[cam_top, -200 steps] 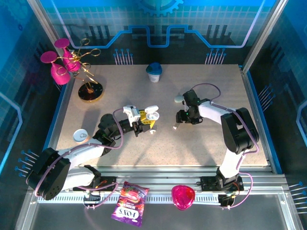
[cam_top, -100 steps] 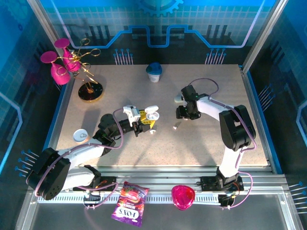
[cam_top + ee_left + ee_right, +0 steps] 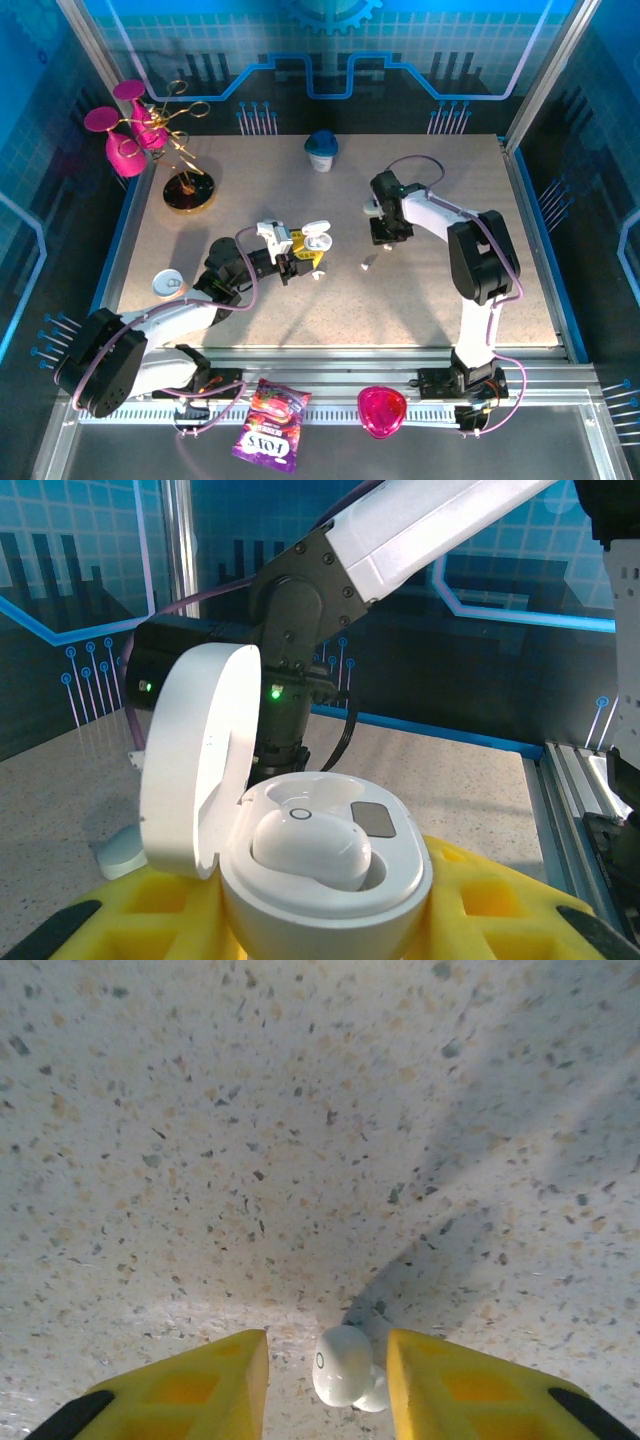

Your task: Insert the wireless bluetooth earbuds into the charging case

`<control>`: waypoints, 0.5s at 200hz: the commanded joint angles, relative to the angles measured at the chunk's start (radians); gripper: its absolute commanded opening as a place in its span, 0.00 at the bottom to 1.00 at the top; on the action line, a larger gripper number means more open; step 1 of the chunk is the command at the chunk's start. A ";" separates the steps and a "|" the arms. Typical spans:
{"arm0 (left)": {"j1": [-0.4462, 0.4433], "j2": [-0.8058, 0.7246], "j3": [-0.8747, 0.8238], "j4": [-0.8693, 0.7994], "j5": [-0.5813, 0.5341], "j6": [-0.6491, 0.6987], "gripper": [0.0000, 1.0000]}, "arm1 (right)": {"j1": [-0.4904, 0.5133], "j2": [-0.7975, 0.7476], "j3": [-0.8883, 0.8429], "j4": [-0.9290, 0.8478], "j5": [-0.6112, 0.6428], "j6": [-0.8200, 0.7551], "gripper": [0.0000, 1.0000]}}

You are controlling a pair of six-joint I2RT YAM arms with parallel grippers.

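My left gripper [image 3: 300, 252] is shut on the white charging case [image 3: 317, 239], holding it with its lid up. In the left wrist view the case [image 3: 330, 905] sits between the yellow fingers [image 3: 500, 910], with one white earbud [image 3: 310, 848] seated in it and the other socket empty. My right gripper [image 3: 384, 237] points down at the table, right of the case. Its wrist view shows a small white earbud [image 3: 343, 1364] lying on the table between the yellow fingertips [image 3: 210, 1380]. The jaws are open, with a gap on the earbud's left. Another earbud [image 3: 366, 267] lies loose nearer the front.
A pale rounded case [image 3: 372, 207] lies just behind the right gripper. A blue-topped cup [image 3: 321, 150] stands at the back. A gold stand with pink glasses [image 3: 186, 190] is at back left. A white disc [image 3: 167, 283] lies at the left edge.
The right gripper has moved back and slightly left, away from the loose earbud near the front, and its jaws have narrowed. The left gripper and case have stayed put.
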 commanded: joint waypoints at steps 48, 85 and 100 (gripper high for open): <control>-0.003 -0.012 0.006 -0.005 0.020 0.031 0.24 | 0.019 0.065 0.070 -0.089 0.031 -0.023 0.27; -0.003 -0.014 0.004 -0.007 0.019 0.030 0.25 | 0.020 0.069 0.069 -0.104 0.026 -0.035 0.27; -0.002 -0.015 0.004 -0.006 0.020 0.029 0.24 | 0.017 0.072 0.064 -0.109 0.018 -0.037 0.25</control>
